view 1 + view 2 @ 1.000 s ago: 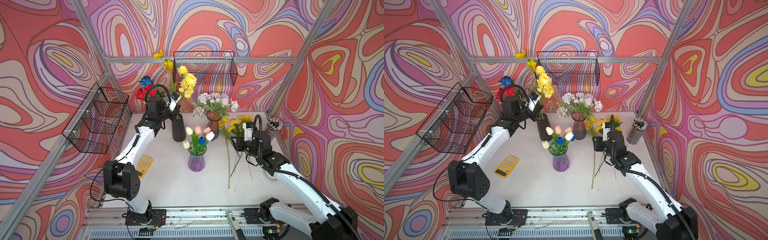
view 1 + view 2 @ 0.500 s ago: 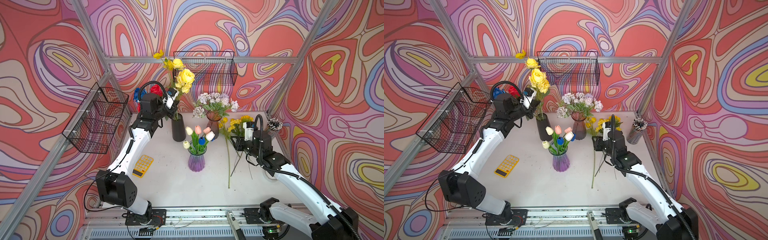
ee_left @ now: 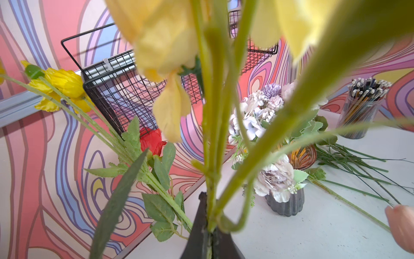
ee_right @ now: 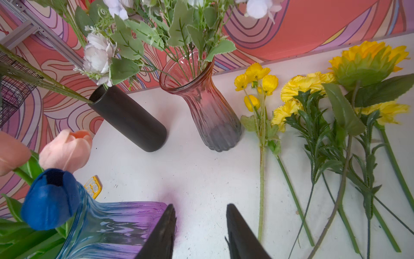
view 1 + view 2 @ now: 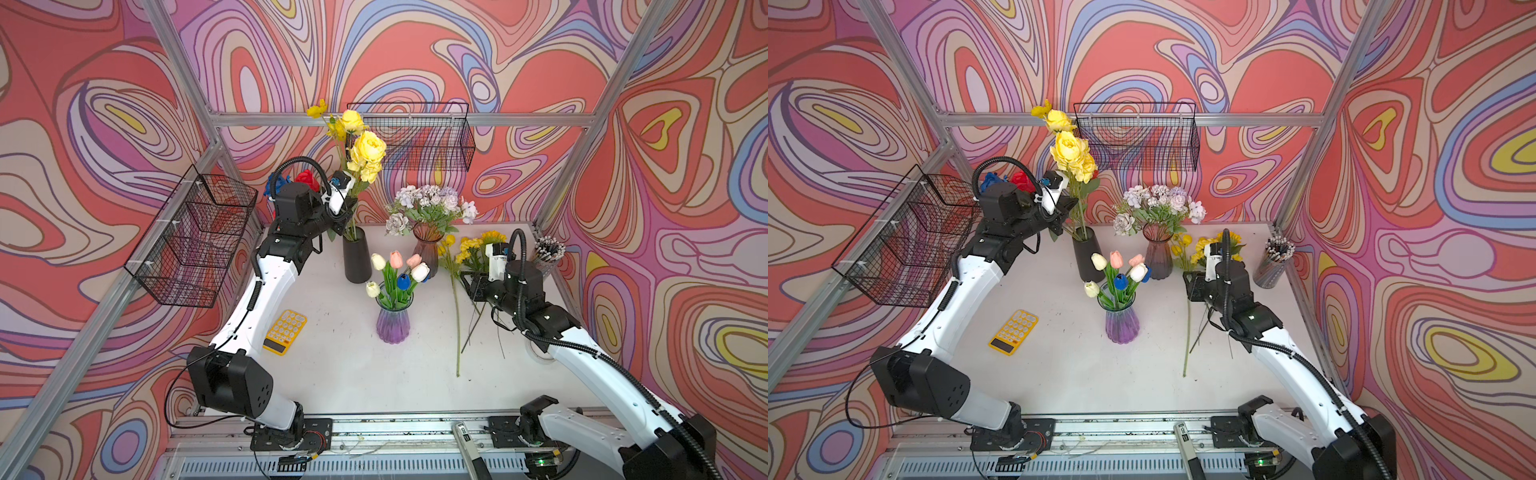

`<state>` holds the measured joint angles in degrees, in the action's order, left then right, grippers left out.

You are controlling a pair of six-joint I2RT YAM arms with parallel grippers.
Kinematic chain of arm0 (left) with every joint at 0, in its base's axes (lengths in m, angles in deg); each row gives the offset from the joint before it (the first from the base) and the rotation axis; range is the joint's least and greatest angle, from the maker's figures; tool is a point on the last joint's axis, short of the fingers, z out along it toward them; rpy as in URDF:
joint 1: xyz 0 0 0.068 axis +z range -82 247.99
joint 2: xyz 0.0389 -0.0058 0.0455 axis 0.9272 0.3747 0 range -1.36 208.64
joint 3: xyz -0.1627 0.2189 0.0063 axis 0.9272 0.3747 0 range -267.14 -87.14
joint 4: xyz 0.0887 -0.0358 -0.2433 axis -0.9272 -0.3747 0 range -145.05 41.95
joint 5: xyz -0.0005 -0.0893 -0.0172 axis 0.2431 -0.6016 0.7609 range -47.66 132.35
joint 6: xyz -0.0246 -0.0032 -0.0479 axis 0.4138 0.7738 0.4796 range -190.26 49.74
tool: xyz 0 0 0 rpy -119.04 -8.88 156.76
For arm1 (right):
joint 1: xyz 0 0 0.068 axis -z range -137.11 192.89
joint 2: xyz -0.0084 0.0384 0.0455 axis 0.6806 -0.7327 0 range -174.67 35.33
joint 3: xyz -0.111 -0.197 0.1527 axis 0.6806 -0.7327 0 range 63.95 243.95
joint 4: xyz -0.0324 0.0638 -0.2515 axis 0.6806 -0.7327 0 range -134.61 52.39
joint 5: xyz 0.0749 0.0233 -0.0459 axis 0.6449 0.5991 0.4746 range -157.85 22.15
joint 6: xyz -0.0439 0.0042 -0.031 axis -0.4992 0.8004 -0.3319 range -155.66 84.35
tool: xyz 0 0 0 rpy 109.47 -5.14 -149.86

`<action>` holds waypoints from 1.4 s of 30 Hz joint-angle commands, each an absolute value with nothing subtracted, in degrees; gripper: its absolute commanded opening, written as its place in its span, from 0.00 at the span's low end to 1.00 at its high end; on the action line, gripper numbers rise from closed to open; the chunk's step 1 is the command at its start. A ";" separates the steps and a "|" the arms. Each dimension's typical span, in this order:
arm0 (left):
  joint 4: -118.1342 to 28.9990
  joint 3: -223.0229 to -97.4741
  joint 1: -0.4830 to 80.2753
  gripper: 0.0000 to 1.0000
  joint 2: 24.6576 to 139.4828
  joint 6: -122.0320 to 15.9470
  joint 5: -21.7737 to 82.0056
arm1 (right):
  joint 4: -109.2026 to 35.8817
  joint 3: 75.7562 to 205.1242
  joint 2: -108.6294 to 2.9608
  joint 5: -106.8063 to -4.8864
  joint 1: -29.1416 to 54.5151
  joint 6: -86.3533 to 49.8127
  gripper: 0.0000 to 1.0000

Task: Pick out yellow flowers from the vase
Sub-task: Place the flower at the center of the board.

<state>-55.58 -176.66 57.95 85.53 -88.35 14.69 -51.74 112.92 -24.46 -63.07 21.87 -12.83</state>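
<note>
Bright, even light fills both top views, seemingly from overhead; the white table [image 5: 345,374] carries only faint, soft shadows, without glare. In the left wrist view the yellow flowers [image 3: 161,51] crowd the lens, blurred and washed pale, while the pencil cup [image 3: 360,107] behind is sharp. The right wrist view is crisp, though the black vase [image 4: 127,121] leans from wide-lens distortion and the blue tulip [image 4: 49,199] is slightly soft.
</note>
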 commanded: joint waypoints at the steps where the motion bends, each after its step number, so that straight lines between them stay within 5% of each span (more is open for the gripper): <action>1: -56.33 -179.06 59.27 0.00 83.71 -85.06 10.58 | -50.97 113.17 -24.70 -62.48 22.12 -12.37 0.39; 42: -59.77 -192.79 61.05 0.00 80.73 -70.11 0.88 | -49.61 112.55 -25.40 -61.15 22.06 -12.01 0.40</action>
